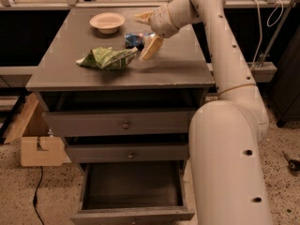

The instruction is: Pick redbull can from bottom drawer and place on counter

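Observation:
The redbull can (134,39) lies on its side on the counter (178,64), just behind the right end of the green snack bag. My gripper (146,32) is over the counter right beside the can, on its right. Its two pale fingers (151,47) are spread wide apart and the can rests between and left of them. The bottom drawer (132,213) is pulled out, and its dark interior holds nothing that I can see.
A green wrinkly snack bag (108,58) lies at the counter's middle left. A white bowl (107,21) stands at the back left. The two upper drawers (125,124) are closed. A cardboard box (35,142) stands on the floor to the left.

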Controlling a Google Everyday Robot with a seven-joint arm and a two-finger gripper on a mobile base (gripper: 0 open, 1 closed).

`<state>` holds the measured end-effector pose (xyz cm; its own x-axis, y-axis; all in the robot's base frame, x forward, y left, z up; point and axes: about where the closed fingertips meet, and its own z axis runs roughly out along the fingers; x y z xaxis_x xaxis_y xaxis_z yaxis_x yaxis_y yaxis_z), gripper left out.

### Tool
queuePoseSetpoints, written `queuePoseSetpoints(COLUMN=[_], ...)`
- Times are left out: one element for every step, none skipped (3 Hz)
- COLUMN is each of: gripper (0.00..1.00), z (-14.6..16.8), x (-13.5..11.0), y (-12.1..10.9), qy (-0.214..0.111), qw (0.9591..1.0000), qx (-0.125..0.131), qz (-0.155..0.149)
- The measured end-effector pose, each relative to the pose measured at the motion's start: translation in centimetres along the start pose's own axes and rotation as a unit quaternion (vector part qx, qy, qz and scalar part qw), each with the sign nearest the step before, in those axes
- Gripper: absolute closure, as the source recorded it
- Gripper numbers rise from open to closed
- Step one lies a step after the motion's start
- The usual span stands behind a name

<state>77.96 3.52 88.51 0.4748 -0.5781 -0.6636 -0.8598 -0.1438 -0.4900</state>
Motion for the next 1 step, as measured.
queuePoseSetpoints(gripper=[0.00], z=[0.64], x=[0.20], y=[-0.05], qy=[-0.004], qw=[1.0000], qx=[-0.004], qz=[0.001])
